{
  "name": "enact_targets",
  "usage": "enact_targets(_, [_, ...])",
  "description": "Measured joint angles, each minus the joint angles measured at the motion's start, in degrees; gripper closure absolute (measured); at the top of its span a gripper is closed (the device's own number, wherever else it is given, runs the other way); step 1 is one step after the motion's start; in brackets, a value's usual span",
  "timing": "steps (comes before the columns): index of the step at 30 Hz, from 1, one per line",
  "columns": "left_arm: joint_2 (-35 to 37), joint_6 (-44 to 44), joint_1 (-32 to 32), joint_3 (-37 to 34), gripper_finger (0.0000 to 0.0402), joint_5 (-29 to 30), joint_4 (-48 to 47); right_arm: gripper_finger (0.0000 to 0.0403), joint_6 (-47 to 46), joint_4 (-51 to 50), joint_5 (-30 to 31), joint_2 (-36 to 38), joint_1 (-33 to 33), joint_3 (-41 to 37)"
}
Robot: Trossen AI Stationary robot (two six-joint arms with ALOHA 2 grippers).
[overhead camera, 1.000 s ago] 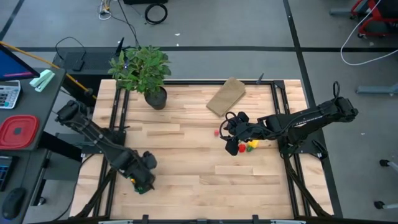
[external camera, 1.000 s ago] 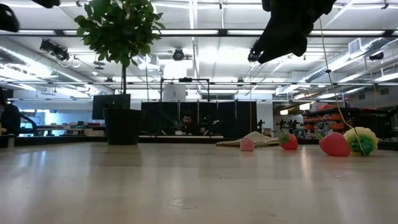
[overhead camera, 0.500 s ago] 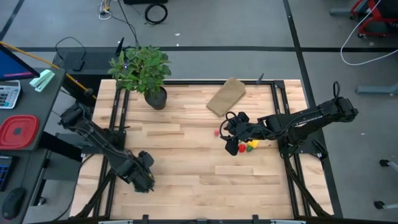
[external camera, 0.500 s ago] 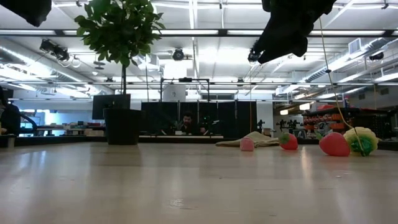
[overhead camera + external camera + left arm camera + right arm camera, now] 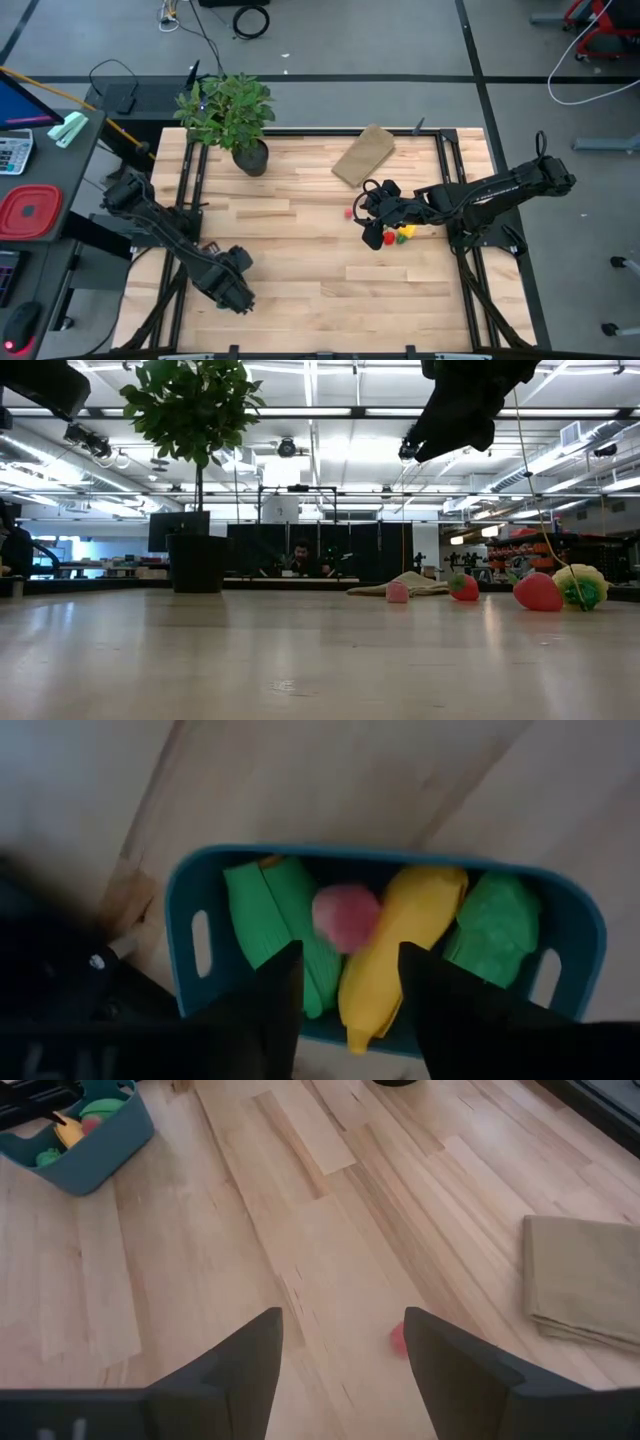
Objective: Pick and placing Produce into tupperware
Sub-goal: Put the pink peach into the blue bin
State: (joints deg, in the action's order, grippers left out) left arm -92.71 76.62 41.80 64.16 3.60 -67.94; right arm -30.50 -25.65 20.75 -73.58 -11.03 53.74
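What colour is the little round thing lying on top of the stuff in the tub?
Pink. The round piece rests in the blue tub; the left wrist view shows it best.

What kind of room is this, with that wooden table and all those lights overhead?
Probably a robotics lab or workshop inside a large open office. Two dark robot arms work over a wooden table, toy produce lies on it, and a person sits at a bench beyond under long ceiling lights.

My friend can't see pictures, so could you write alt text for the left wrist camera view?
A blue tub on a wooden table holds a yellow banana, a small pink piece and green pieces. The left gripper hangs just above it, its two dark fingers apart and empty.
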Motion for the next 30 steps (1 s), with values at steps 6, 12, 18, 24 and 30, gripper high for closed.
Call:
enact_targets(6, [0.03,0.02,-1.6,0.0,0.0213,0.24,-1.88,0.0183,0.0,0.0,0.0,0.01,0.0,0.0])
enact_targets(12, [0.05,-1.64,-5.51,0.22,0.0232,1.04,-3.19,0.0183,0.3,0.0,1.48,0.0,0.02,0.0])
enact_targets(18, [0.09,-13.36,-10.26,5.95,0.0259,3.21,-3.32,0.0183,3.36,0.0,0.84,0.02,1.7,0.0])
enact_targets(24, [0.12,-27.15,-14.81,18.29,0.0287,13.6,-6.95,0.0183,4.04,-0.77,-4.49,-0.03,4.46,0.0])
enact_targets(30, [0.12,-39.49,-17.94,35.72,0.0313,21.88,-13.75,0.0183,3.28,-4.1,-6.78,-4.85,7.13,0.0])
